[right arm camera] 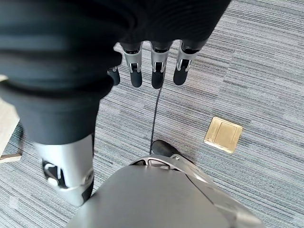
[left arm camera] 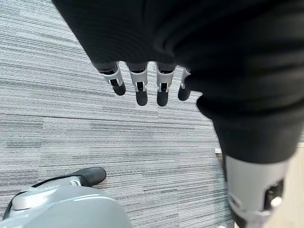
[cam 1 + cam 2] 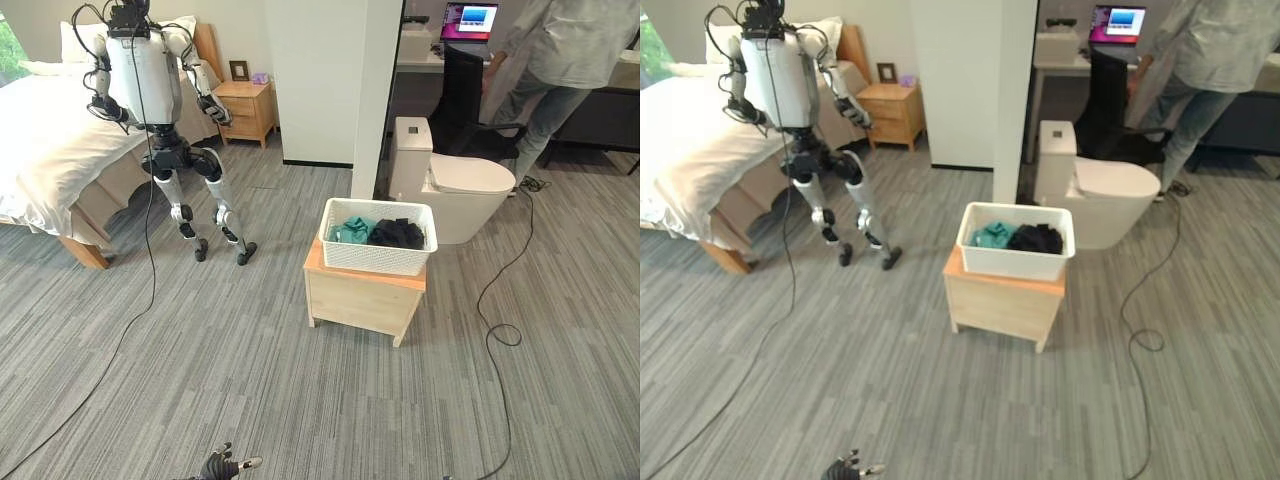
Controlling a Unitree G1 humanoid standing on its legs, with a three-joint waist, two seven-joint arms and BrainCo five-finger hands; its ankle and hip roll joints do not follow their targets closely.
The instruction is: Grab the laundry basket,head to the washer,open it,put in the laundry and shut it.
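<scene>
Our left hand pokes in at the bottom edge of the eye views, mostly cut off; there we see little more than its dark cover and a few fingertips. Its wrist view reads better: fingers hang straight and loose, apart from the thumb, nothing between them, grey carpet past the tips.

Our right hand we read from its own wrist view. Fingers straight and relaxed, thumb apart, holding nothing. Past the fingertips lies a brass floor plate on the carpet, which we cannot find in the eye views.

The basket sits well ahead of both hands, out of reach, on a low wooden stand. It is white with perforated walls. Inside we make out a teal cloth and a black cloth side by side; what lies under them is hidden by the walls.

Beyond the basket: a white pillar stands just left of a toilet. A person stands by a desk, head cut off by the frame. Further left of the left hand, a second robot stands beside a bed, with a nightstand behind it.
</scene>
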